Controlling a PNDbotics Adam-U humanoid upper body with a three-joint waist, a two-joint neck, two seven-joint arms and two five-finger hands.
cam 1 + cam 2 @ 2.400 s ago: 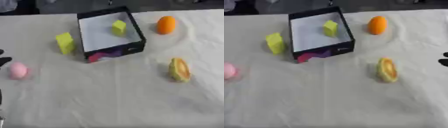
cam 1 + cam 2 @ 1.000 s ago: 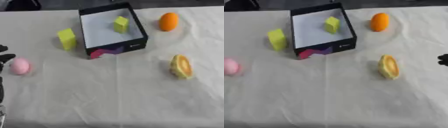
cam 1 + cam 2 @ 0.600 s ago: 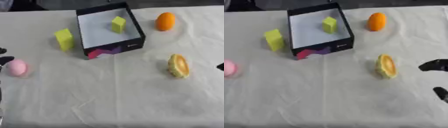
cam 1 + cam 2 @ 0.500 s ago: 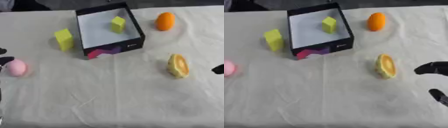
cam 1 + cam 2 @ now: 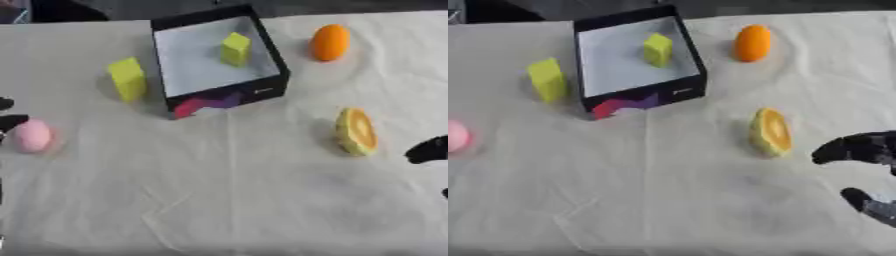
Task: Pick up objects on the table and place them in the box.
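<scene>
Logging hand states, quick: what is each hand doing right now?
Left hand: only dark bits at the edge; cannot tell.
Right hand: open, thumb and fingers spread, holding nothing.

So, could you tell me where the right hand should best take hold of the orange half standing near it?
Probably across its narrow thickness, thumb on one face and fingers on the other. The orange half stands on edge, long axis running away from the robot, cut face toward the right hand, which is open just to its right. Coming in from that side or from above looks simplest.
</scene>
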